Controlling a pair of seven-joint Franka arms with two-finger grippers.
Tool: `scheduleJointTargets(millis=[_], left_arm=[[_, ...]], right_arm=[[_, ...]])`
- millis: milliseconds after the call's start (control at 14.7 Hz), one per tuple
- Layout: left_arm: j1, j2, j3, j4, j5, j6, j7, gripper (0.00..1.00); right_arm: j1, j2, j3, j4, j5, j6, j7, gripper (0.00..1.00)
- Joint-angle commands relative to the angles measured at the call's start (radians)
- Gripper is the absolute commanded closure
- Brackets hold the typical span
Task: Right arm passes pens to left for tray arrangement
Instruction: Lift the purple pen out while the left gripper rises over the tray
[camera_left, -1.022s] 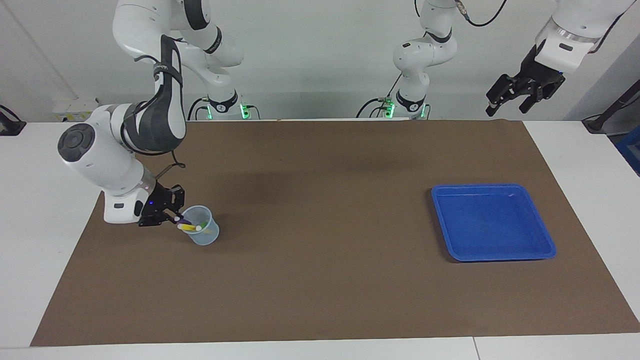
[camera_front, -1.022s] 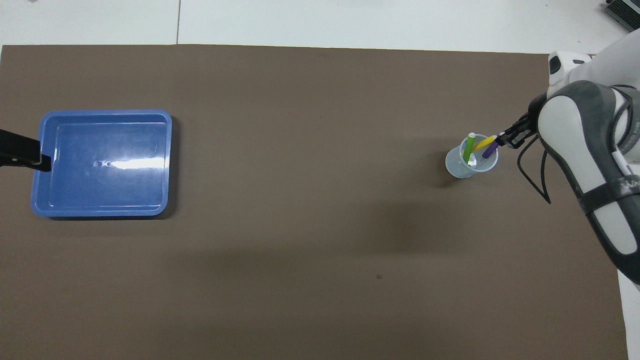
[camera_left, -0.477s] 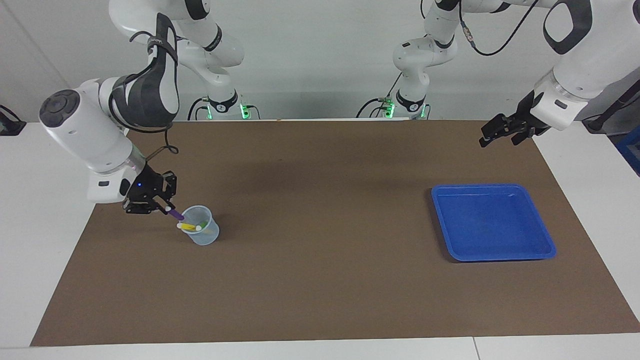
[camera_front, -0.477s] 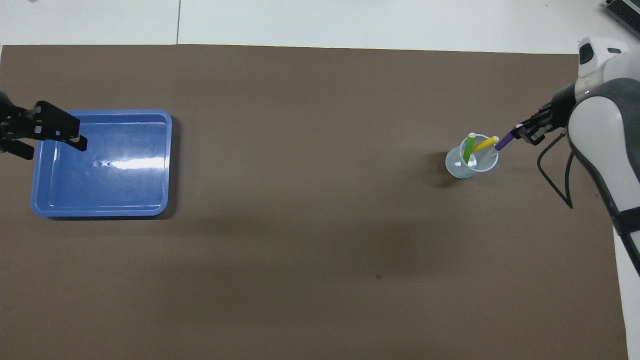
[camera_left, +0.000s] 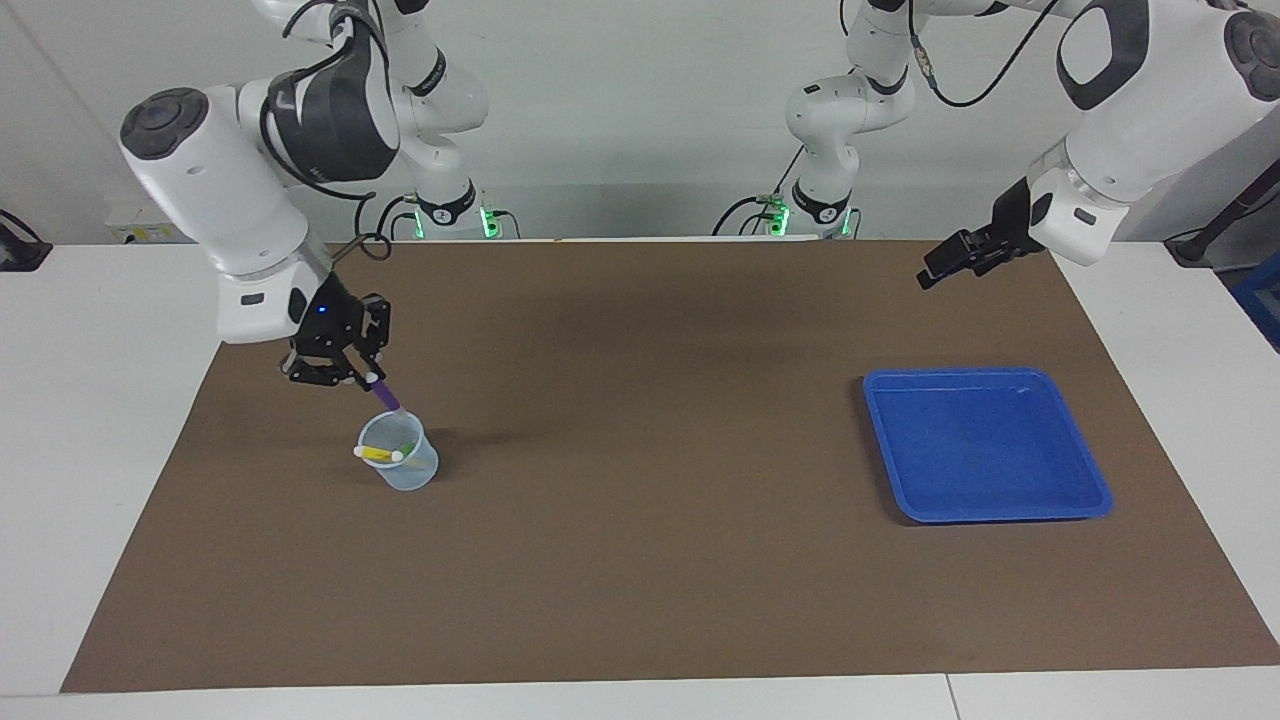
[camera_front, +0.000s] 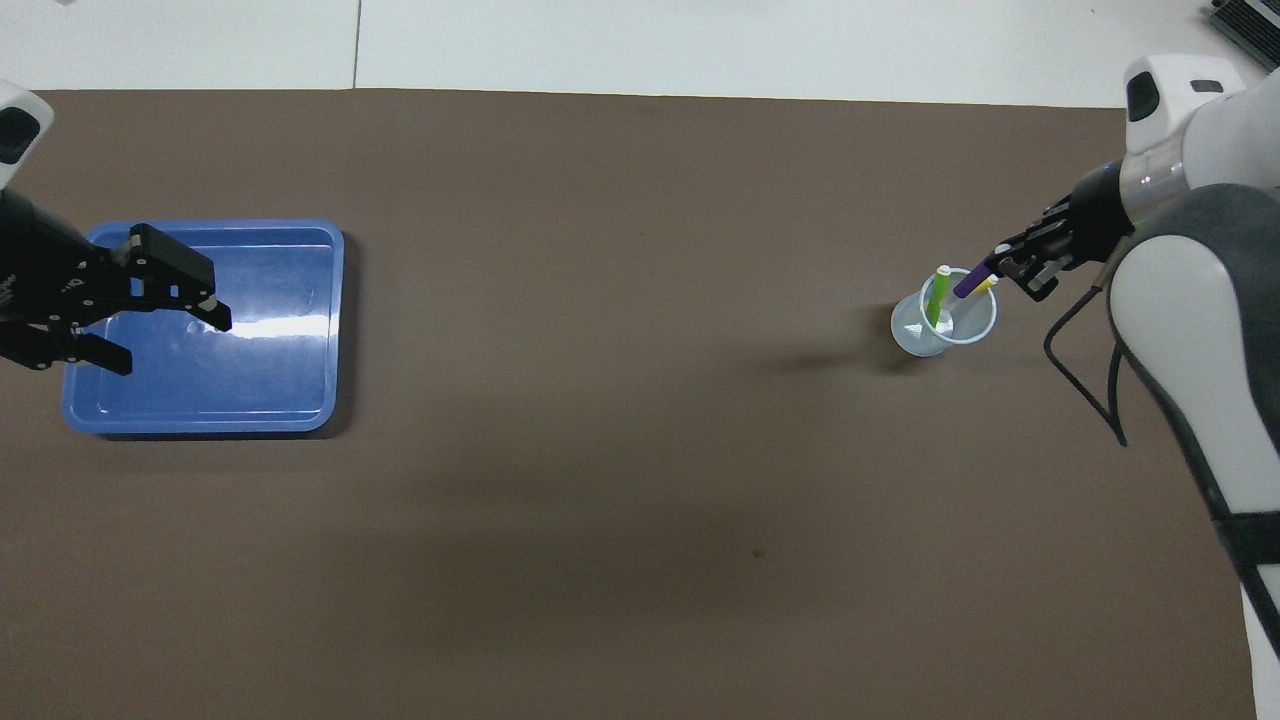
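My right gripper (camera_left: 362, 378) (camera_front: 1003, 262) is shut on the pale cap end of the purple pen (camera_left: 388, 399) (camera_front: 968, 283). The pen hangs slanted, its lower tip above the rim of the small translucent cup (camera_left: 405, 470) (camera_front: 935, 335). The yellow pen (camera_left: 378, 454) (camera_front: 986, 285) and the green pen (camera_left: 406, 446) (camera_front: 937, 296) lean inside that cup. The blue tray (camera_left: 985, 500) (camera_front: 280, 385) lies flat with nothing in it at the left arm's end of the table. My left gripper (camera_left: 940, 270) (camera_front: 168, 338) hangs open in the air over the tray, holding nothing.
A brown mat (camera_left: 640, 560) (camera_front: 640, 500) covers most of the white table; cup and tray stand on it, far apart. The two arm bases (camera_left: 820, 205) stand at the robots' edge.
My right gripper has lifted up and back with the purple pen, drawing it fully out of the cup. The left arm has swung in over the tray.
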Motion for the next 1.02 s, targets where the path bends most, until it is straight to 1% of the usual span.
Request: scheduleJointTargets(millis=[0, 68, 136, 273, 409, 477, 545, 613, 681, 749, 818, 886, 954], left_arm=[[0.003, -0.074, 0.004, -0.112, -0.058, 0.021, -0.139, 0.03], [0.009, -0.084, 0.004, -0.128, -0.078, 0.019, -0.157, 0.03], [0.012, -0.096, 0.012, -0.152, -0.127, 0.018, -0.18, 0.04], [0.034, -0.11, 0.015, -0.181, -0.207, 0.028, -0.286, 0.04], [0.037, -0.124, 0.016, -0.215, -0.271, 0.076, -0.402, 0.04], [0.037, -0.14, 0.016, -0.252, -0.284, 0.123, -0.445, 0.04], [0.038, -0.168, 0.016, -0.316, -0.287, 0.192, -0.468, 0.04], [0.04, -0.211, 0.015, -0.412, -0.305, 0.284, -0.487, 0.04], [0.04, -0.251, 0.015, -0.501, -0.367, 0.367, -0.504, 0.04], [0.038, -0.283, 0.015, -0.567, -0.43, 0.428, -0.516, 0.05], [0.028, -0.294, 0.015, -0.605, -0.461, 0.476, -0.518, 0.05], [0.025, -0.292, 0.015, -0.609, -0.474, 0.496, -0.519, 0.05], [0.025, -0.288, 0.015, -0.611, -0.507, 0.498, -0.524, 0.05]], right_arm=[[0.077, -0.04, 0.002, -0.027, -0.025, 0.007, 0.031, 1.0], [0.105, -0.04, 0.002, -0.032, -0.025, 0.035, 0.037, 1.0], [0.135, -0.039, 0.002, -0.032, -0.025, 0.094, 0.046, 1.0], [0.183, -0.039, 0.004, -0.062, -0.022, 0.174, 0.091, 1.0], [0.224, -0.043, 0.008, -0.105, -0.004, 0.233, 0.184, 1.0], [0.238, -0.042, 0.01, -0.118, 0.002, 0.263, 0.276, 1.0], [0.255, -0.04, 0.01, -0.121, 0.025, 0.285, 0.357, 1.0], [0.278, -0.036, 0.008, -0.121, 0.053, 0.312, 0.441, 1.0], [0.294, -0.031, 0.008, -0.121, 0.06, 0.343, 0.524, 1.0], [0.304, -0.028, 0.008, -0.121, 0.062, 0.366, 0.604, 1.0], [0.315, -0.026, 0.01, -0.121, 0.062, 0.384, 0.684, 1.0], [0.318, -0.022, 0.01, -0.121, 0.065, 0.397, 0.759, 1.0], [0.32, -0.02, 0.01, -0.121, 0.096, 0.42, 0.83, 1.0]])
